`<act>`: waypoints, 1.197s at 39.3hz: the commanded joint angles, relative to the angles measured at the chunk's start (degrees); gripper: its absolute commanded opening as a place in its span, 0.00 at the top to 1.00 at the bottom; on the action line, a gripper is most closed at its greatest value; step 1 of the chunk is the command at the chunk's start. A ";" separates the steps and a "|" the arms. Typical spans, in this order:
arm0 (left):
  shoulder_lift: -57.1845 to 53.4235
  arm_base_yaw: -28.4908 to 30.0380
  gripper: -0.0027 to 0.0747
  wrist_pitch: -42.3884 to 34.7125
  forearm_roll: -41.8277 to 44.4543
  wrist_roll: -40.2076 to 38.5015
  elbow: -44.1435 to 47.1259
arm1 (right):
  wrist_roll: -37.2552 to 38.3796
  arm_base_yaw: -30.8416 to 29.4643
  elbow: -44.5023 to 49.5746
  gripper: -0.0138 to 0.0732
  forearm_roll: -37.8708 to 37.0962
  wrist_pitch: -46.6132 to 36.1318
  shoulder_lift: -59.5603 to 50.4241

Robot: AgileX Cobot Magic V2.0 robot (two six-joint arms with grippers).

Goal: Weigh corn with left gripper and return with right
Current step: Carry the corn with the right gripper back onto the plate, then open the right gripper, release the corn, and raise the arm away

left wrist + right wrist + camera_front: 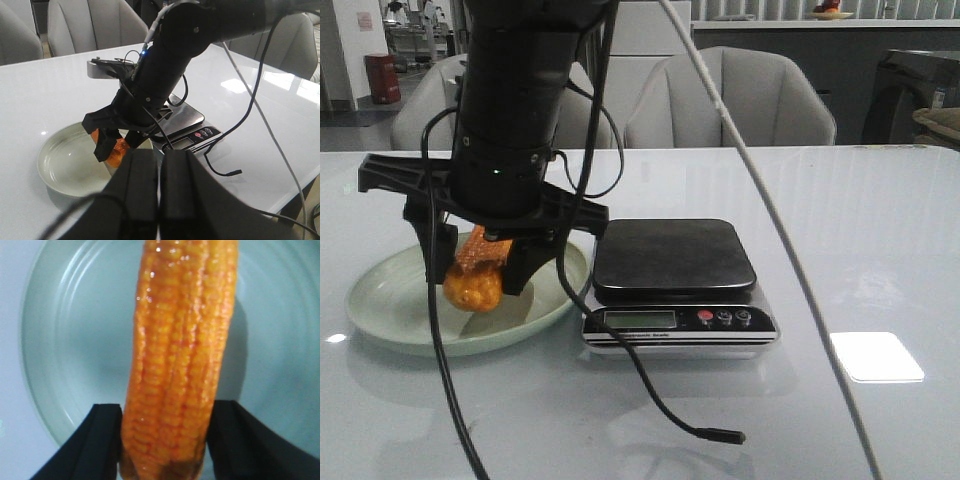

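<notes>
The corn (pixel 472 280), an orange-yellow cob, is gripped between the fingers of my right gripper (pixel 480 272), tilted with its lower end low over the pale green plate (pixel 390 310). In the right wrist view the corn (pixel 180 365) fills the gap between the two black fingers (pixel 100 440), with the plate (pixel 70 340) beneath. I cannot tell whether the cob touches the plate. In the left wrist view my left gripper (pixel 160 156) is shut and empty in the foreground, short of the plate (pixel 65 165), looking at the right arm and the corn (pixel 119 151). The left gripper does not show in the front view.
A black digital scale (pixel 672 255) with a bare platform stands right beside the plate; it also shows in the left wrist view (pixel 187 117). A loose black cable end (pixel 720 435) lies in front of the scale. A white cable (pixel 770 210) crosses the view. Grey chairs (pixel 730 95) stand behind the table.
</notes>
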 commanded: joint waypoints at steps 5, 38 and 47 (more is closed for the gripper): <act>0.82 0.10 0.81 -4.51 -0.31 -0.06 -1.36 | -0.04 -0.01 -2.19 0.20 0.67 -3.01 -2.85; 0.82 0.10 0.81 -4.51 -0.31 -0.06 -1.36 | -25.30 -12.32 -10.43 0.20 0.51 31.32 -11.93; 0.82 0.10 0.81 -4.51 -0.31 -0.06 -1.36 | -34.35 -16.04 -7.78 0.20 0.51 32.73 -17.66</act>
